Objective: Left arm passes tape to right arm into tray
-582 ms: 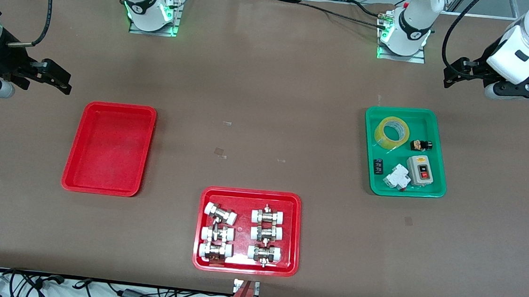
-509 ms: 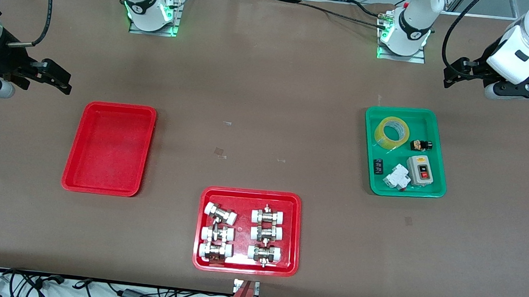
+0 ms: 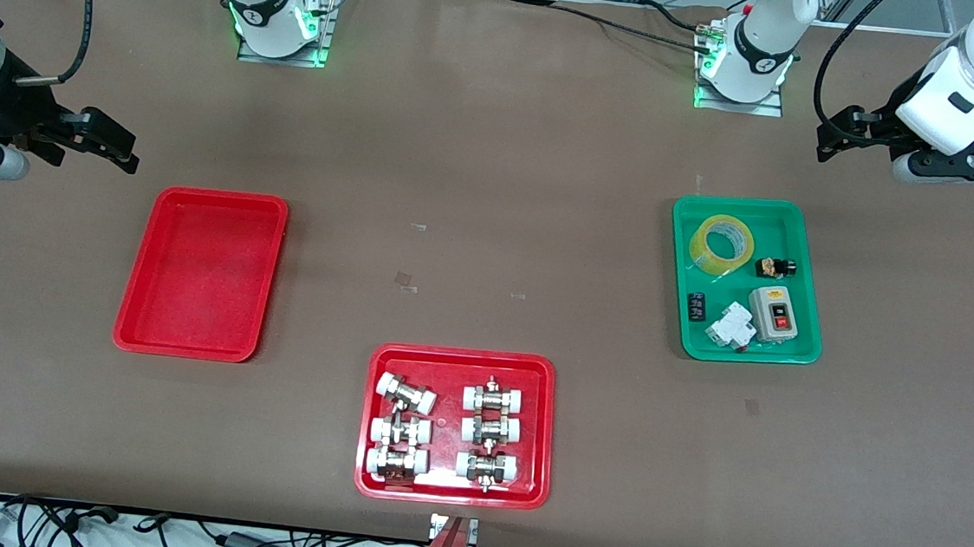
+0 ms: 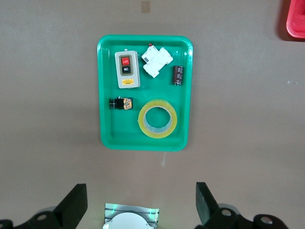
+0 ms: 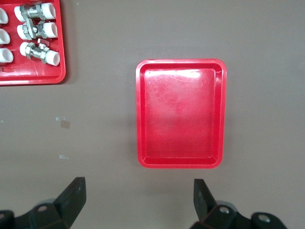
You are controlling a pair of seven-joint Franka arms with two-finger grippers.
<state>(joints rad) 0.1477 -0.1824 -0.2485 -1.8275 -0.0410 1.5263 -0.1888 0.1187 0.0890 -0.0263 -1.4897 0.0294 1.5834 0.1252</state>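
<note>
Tape (image 4: 157, 119) flat in green tray (image 4: 104, 95); left gripper (image 4: 141, 205) apparently open above

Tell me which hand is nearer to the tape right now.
Left. The left hand hangs open over bare table beside the green tray where the tape lies. The right hand hangs open at the right arm's end, by the red tray.

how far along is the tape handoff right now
Nothing is done yet. The tape lies in the green tray, untouched. The left gripper and right gripper are both open and empty, off the trays. Pickup, handoff and placing in the red tray all remain.
</note>
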